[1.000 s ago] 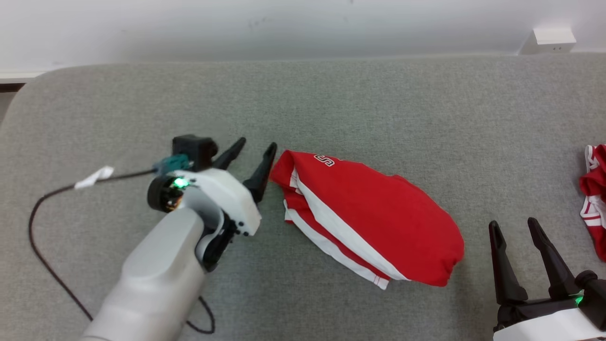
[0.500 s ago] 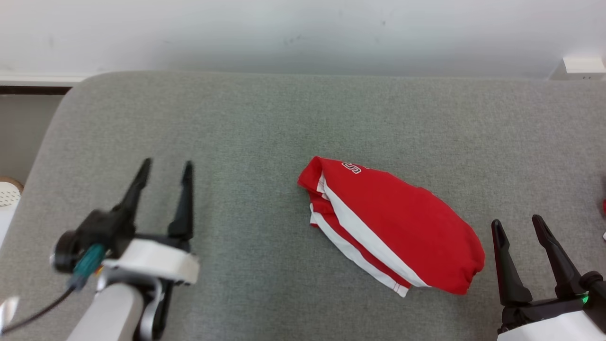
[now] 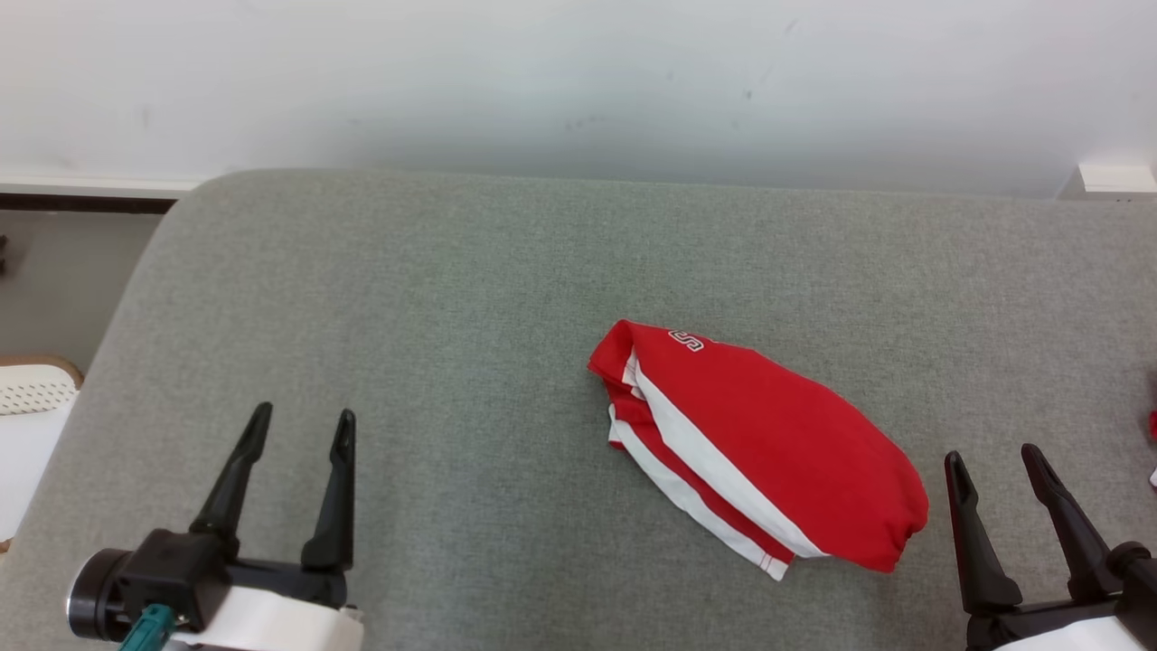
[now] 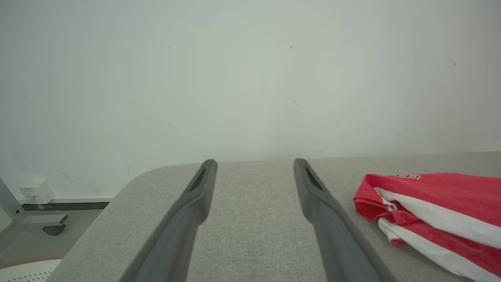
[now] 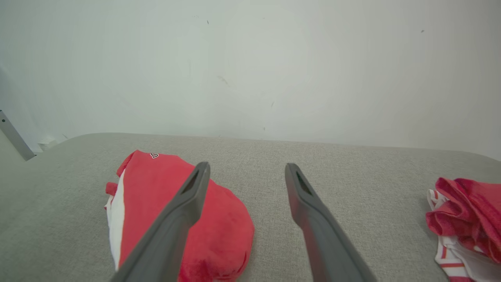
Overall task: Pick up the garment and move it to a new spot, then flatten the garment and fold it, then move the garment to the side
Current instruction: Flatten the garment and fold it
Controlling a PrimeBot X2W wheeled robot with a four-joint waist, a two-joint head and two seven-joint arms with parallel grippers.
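Red-and-white garment (image 3: 768, 452) lies folded on the table (image 3: 407, 316) — left gripper (image 3: 305, 411) and right gripper (image 3: 992, 453) both spread, empty — so shifting it aside seems next.

The folded red garment (image 3: 768, 452) lies on the grey surface (image 3: 452, 298) between the spread left hand (image 3: 304, 412) and right hand (image 3: 992, 453).

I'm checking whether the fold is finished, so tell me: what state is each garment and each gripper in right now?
folded garment, folded into a compact bundle, lying free on the grey cushion.
crumpled garment, bunched up, unfolded, near the cushion's right end.
left gripper, open, empty, well apart from the folded garment.
right gripper, open, empty, close beside the folded garment's end.
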